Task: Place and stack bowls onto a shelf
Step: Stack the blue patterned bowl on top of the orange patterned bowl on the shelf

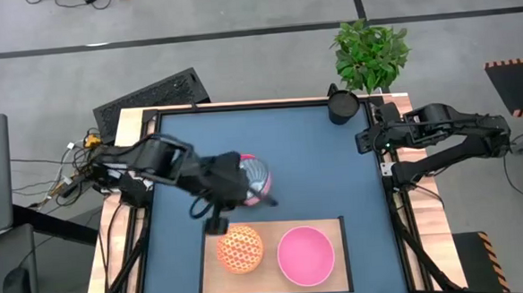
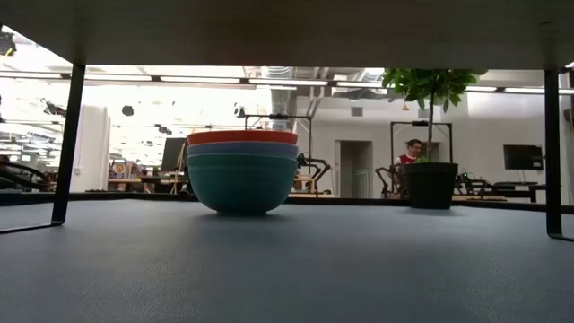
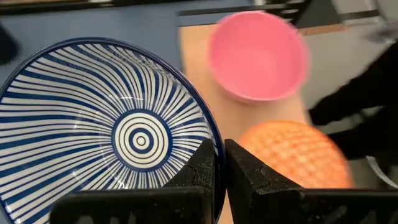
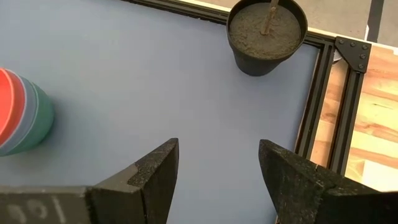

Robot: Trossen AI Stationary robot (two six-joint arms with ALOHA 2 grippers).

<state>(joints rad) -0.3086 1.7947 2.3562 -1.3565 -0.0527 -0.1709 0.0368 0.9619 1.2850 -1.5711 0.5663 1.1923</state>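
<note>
My left gripper (image 1: 243, 190) (image 3: 221, 154) is over the middle of the table, shut on the blue-and-white radial-striped bowl (image 1: 257, 176) (image 3: 106, 137). Under it stands a stack of bowls (image 2: 242, 170) (image 4: 18, 115), red on top, then light blue, then green, resting on the blue tabletop. The shelf (image 1: 213, 279), a pale raised board at the near edge, carries the orange-lattice bowl (image 1: 240, 248) (image 3: 292, 152), which looks dome-like, and the pink bowl (image 1: 305, 255) (image 3: 258, 56), mouth up. My right gripper (image 1: 366, 143) (image 4: 217, 165) waits open at the far right. My left gripper holds the striped bowl by its rim (image 3: 217, 140). One finger (image 3: 199, 171) is inside the bowl and the other finger (image 3: 249, 177) is outside its wall. The bowl is lifted clear and does not show in the low view; its striped inside faces up.
A dark pot (image 1: 342, 105) (image 4: 267, 34) with a green plant stands at the table's far right corner. The shelf's legs (image 2: 67, 144) stand on the table, and the board's underside (image 2: 287, 31) roofs the low view. A black frame (image 4: 317, 99) edges the tabletop.
</note>
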